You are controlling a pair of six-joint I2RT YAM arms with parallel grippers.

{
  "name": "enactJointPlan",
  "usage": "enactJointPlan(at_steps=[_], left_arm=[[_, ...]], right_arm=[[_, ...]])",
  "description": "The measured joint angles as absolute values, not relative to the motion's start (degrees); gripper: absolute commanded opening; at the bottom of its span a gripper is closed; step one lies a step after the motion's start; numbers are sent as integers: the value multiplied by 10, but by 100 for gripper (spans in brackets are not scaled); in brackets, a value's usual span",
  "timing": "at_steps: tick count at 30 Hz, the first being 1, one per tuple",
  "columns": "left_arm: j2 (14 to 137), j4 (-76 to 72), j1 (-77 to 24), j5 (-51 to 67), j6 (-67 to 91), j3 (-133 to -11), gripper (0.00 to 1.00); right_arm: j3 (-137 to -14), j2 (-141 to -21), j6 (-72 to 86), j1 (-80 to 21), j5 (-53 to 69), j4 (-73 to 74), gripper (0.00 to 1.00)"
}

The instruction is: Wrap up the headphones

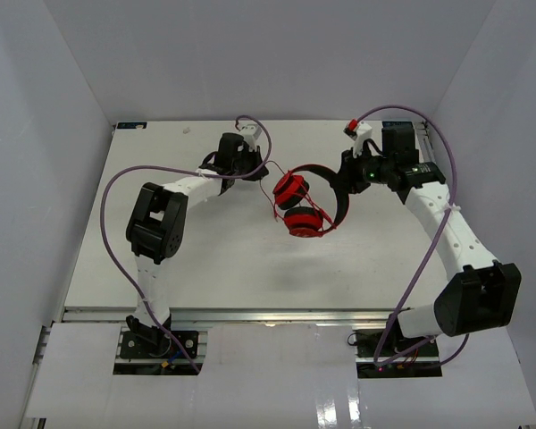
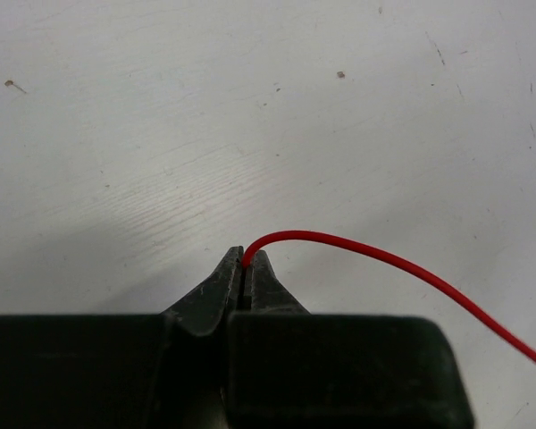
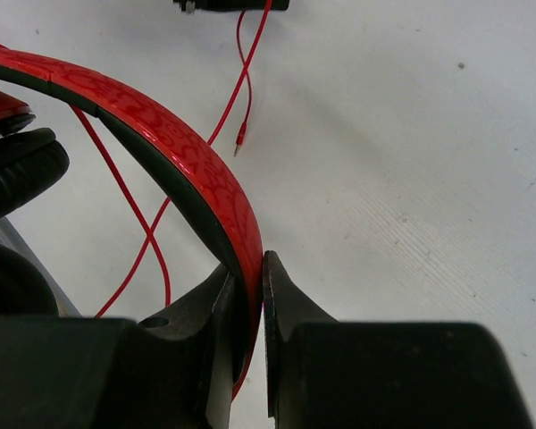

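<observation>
The red headphones (image 1: pixel 304 206) hang in the air over mid-table, ear cups to the left and black-edged headband (image 1: pixel 339 192) arching right. My right gripper (image 1: pixel 347 179) is shut on the headband (image 3: pixel 205 179), which passes between its jaws in the right wrist view. My left gripper (image 1: pixel 255 168) is shut on the thin red cord (image 2: pixel 384 259), which leaves its fingertips and curves off to the right. Loose cord loops (image 3: pixel 143 223) and the plug tip (image 3: pixel 238 143) hang in the air beyond the headband.
White walls close in the white table (image 1: pixel 205 259) on three sides. Thick purple robot cables (image 1: pixel 116 188) arch over both arms. A black ear cushion (image 3: pixel 18 174) sits at the left of the right wrist view.
</observation>
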State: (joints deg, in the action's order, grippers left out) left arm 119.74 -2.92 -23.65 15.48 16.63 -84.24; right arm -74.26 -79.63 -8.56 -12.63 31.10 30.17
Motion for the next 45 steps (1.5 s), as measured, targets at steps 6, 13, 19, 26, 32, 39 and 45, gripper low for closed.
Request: enactJointPlan(at_steps=[6, 13, 19, 26, 32, 39, 45], left_arm=[[1197, 15, -236, 159, 144, -860, 0], [1191, 63, -236, 159, 122, -891, 0], [1164, 92, -236, 157, 109, -900, 0], [1127, 116, -236, 157, 104, -911, 0], [1105, 136, -236, 167, 103, -918, 0], [1056, 177, -236, 170, 97, -918, 0], [1007, 208, -236, 177, 102, -932, 0]], right_arm=[[-700, -785, -127, -179, 254, 299, 8], [-662, -774, -157, -213, 191, 287, 8], [-631, -763, -180, -235, 135, 268, 8], [-603, -761, -209, -267, 66, 247, 8], [-592, -761, -215, -277, 16, 233, 8], [-591, -769, -215, -277, -40, 212, 8], [-591, -791, -210, -277, -78, 199, 8]])
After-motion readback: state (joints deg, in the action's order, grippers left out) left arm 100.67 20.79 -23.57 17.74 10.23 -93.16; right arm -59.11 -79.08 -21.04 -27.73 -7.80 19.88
